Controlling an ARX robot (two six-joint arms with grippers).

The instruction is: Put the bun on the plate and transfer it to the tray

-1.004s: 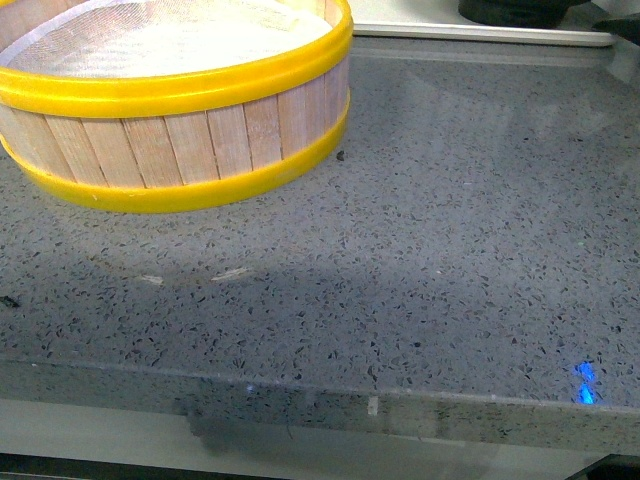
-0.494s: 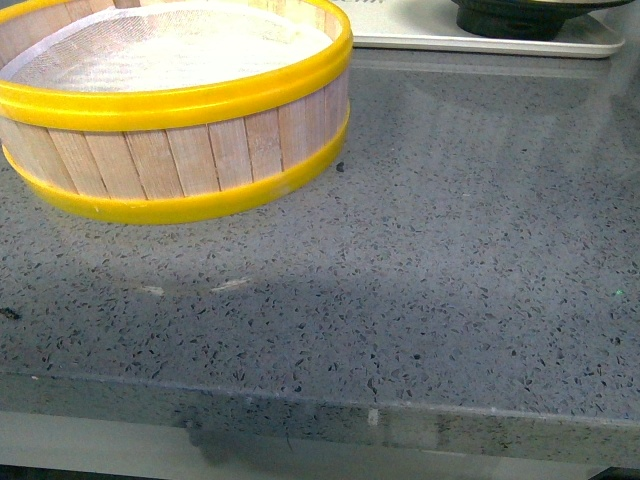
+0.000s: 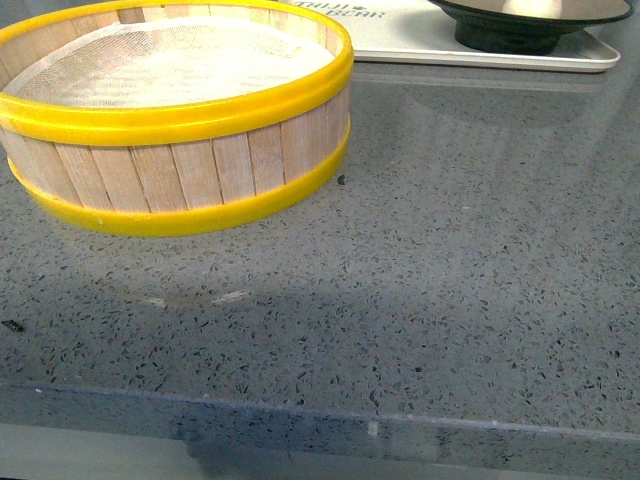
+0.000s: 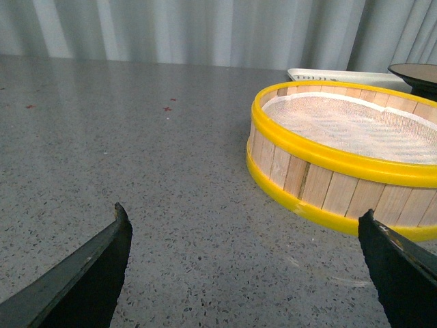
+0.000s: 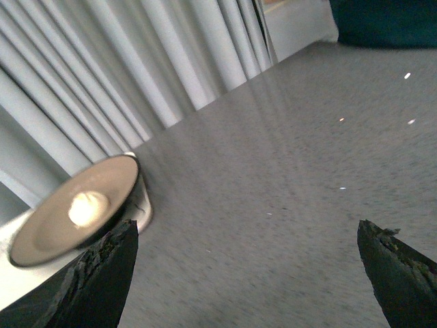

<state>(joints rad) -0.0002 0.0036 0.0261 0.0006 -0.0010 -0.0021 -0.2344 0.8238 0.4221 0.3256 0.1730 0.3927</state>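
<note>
The white bun [image 3: 533,7] lies in the black plate [image 3: 520,35], which stands on the white tray [image 3: 420,45] at the far right of the grey counter. The right wrist view shows the bun [image 5: 87,207] in the middle of the plate [image 5: 41,236] on the tray [image 5: 20,283]. My right gripper [image 5: 247,236] is open and empty over bare counter, apart from the plate. My left gripper [image 4: 242,229] is open and empty over the counter beside the steamer basket. Neither gripper shows in the front view.
A yellow-rimmed wooden steamer basket [image 3: 170,110] with a white cloth liner stands at the far left; it also shows in the left wrist view [image 4: 341,150]. The counter's front edge [image 3: 320,420] runs near me. Grey curtains [image 4: 205,31] hang behind.
The front view has shifted, so the basket sits lower in the picture and the tray, plate and bun have come into sight at the top right.
</note>
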